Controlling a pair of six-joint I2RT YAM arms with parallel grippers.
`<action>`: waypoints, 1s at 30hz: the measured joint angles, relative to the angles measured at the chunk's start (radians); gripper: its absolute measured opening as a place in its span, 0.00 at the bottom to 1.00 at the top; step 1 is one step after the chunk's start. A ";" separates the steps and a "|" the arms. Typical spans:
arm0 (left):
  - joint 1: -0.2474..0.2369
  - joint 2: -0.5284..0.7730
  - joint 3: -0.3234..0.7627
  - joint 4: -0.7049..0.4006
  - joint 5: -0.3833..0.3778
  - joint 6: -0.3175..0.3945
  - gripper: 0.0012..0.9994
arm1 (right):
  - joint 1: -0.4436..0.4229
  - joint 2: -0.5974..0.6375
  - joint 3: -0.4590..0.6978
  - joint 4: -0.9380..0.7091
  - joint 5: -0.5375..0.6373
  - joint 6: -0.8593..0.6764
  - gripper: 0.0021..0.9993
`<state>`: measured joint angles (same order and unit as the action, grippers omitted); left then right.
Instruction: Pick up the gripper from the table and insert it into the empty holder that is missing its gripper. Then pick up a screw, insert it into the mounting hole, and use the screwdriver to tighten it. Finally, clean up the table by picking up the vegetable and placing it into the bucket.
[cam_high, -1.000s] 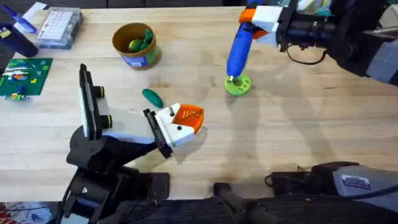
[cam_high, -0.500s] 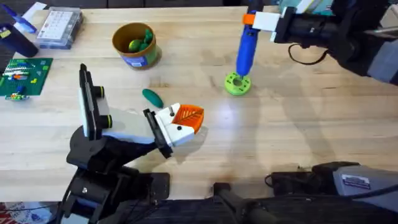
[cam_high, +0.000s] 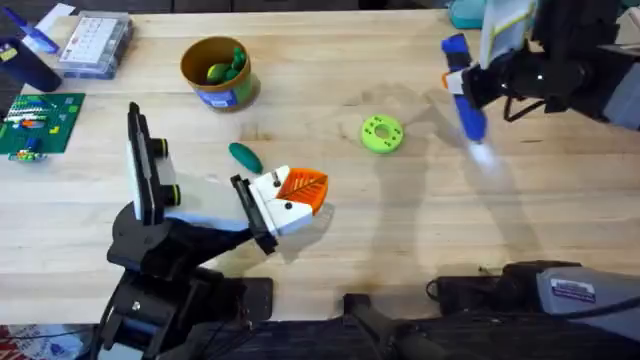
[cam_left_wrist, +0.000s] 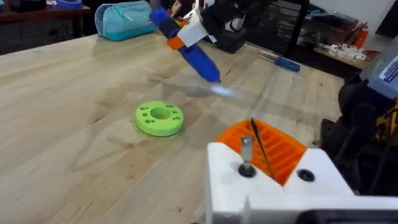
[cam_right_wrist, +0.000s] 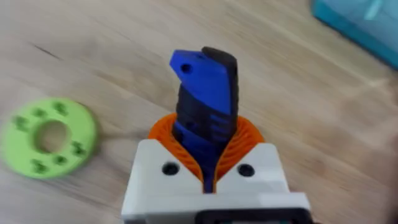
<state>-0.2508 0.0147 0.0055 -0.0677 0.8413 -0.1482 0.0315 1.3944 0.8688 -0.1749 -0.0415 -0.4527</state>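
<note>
The right pincer (cam_high: 478, 82) was clamped on the screwdriver (cam_high: 464, 88), holding it tilted above the surface (cam_high: 420, 220), beside the lime-green disc (cam_high: 382, 133). The left pincer (cam_high: 285, 200) rested near the vegetable (cam_high: 245, 156); whether its fingers were parted could not be told. The bucket (cam_high: 218, 72) stood well apart.

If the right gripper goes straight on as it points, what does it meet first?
The right gripper would likely meet bare table beside the green disc, not the disc; depth unclear.
</note>
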 joint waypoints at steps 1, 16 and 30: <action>0.000 0.000 0.000 0.000 0.000 0.000 0.02 | 0.000 0.000 0.000 -0.001 0.042 -0.045 0.04; 0.000 0.000 0.000 0.000 -0.004 0.000 0.02 | 0.067 0.090 0.004 -0.035 0.149 -0.493 0.05; 0.000 0.000 0.000 0.000 -0.005 0.000 0.02 | 0.114 0.201 0.005 -0.037 0.123 -0.633 0.07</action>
<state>-0.2508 0.0147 0.0055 -0.0677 0.8368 -0.1482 0.1455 1.5955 0.8734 -0.2123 0.0814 -1.0859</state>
